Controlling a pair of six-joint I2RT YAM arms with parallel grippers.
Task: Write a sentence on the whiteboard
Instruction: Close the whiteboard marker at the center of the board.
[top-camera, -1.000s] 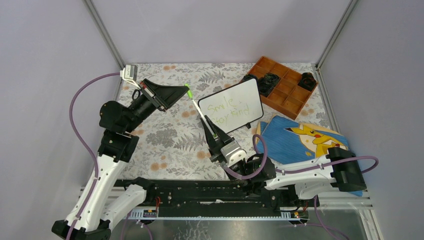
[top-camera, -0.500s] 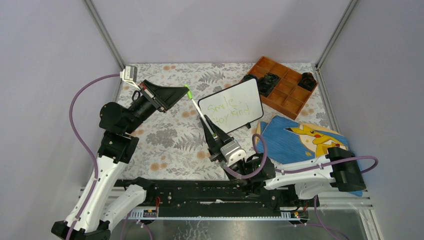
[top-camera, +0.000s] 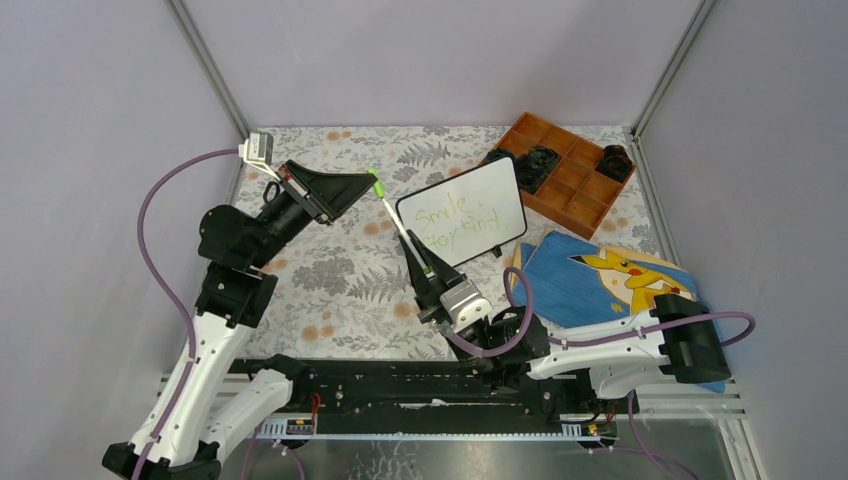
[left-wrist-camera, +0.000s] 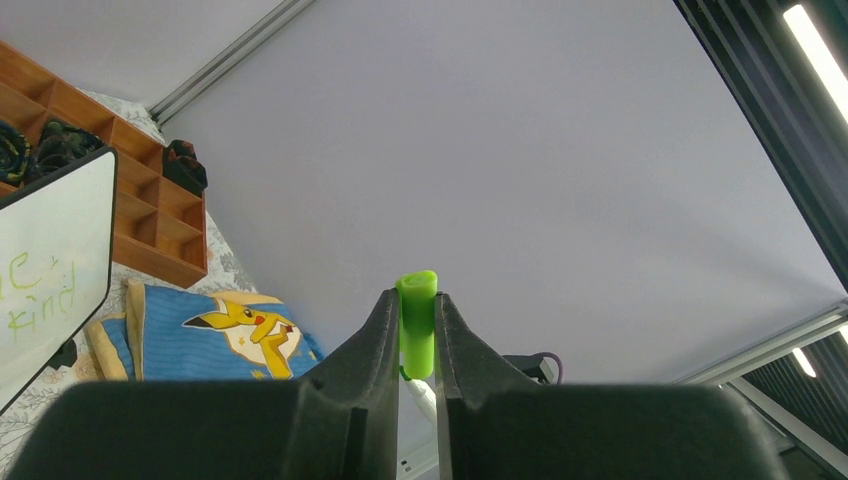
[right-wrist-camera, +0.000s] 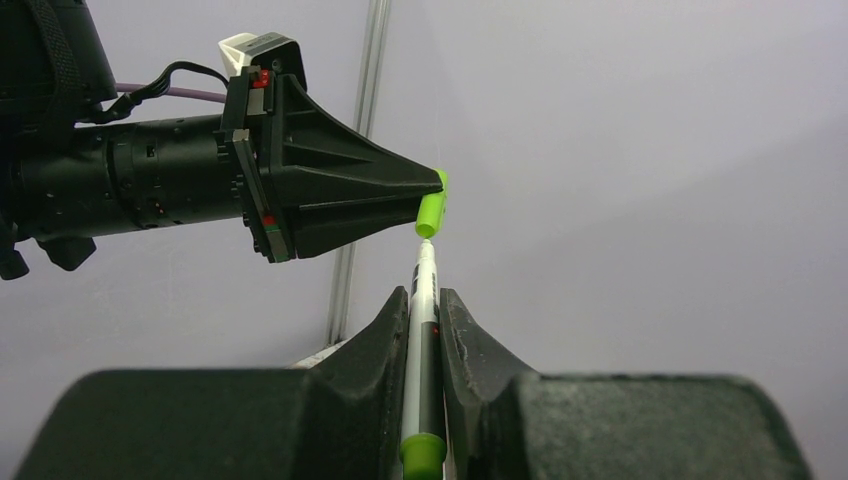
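Note:
The whiteboard (top-camera: 470, 205) stands tilted at mid-table. The sentence (top-camera: 455, 227) on it, in green marker, reads "Smile. Stay kind" in two lines. The board's edge also shows in the left wrist view (left-wrist-camera: 50, 270). My right gripper (top-camera: 428, 268) is shut on a white-and-black marker (right-wrist-camera: 424, 330) that points up towards the left gripper. My left gripper (left-wrist-camera: 417, 300) is shut on the green cap (left-wrist-camera: 417, 325). The cap (right-wrist-camera: 432, 210) sits at the marker's tip. I cannot tell whether it is seated.
A wooden compartment tray (top-camera: 575, 190) with black items stands at the back right. A blue Pikachu cloth (top-camera: 610, 275) lies on the table right of the whiteboard. Enclosure walls close in the table on three sides.
The left wrist has not moved. The cap, marker and whiteboard stay where they were.

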